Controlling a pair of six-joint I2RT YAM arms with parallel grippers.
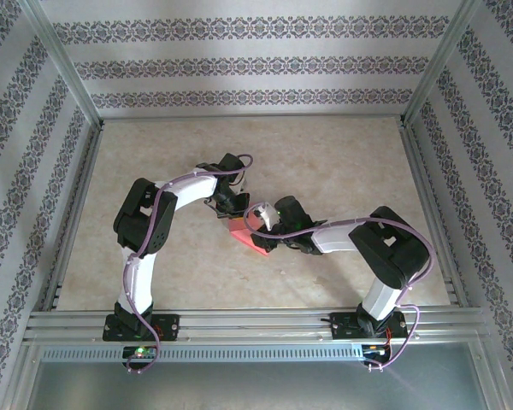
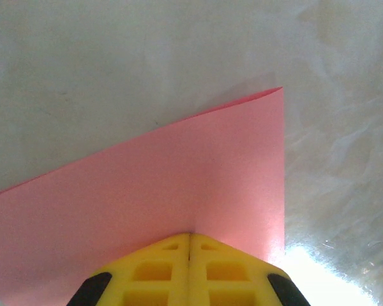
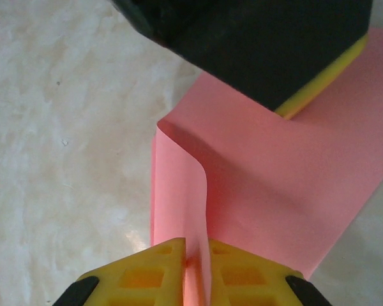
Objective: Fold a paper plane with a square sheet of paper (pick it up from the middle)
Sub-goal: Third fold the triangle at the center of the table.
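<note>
Left gripper (image 2: 189, 237), right gripper (image 3: 195, 245) nose to nose, tight on paper (image 2: 179, 172).

Colours: pink-red paper (image 2: 179, 185), yellow fingers (image 3: 147, 271).
You've got a beige marbled table (image 1: 342, 162), walls (image 1: 239, 64) w/ grey floral stripes, blk & white arms (image 1: 184, 192) — purple cables (image 1: 299, 231).

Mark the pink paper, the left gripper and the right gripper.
pink paper (image 2: 198, 172): left wrist view, flat middle.
left gripper (image 2: 189, 237): left wrist view, where fingertips meet.
right gripper (image 3: 195, 248): right wrist view, between fingertips.
</note>
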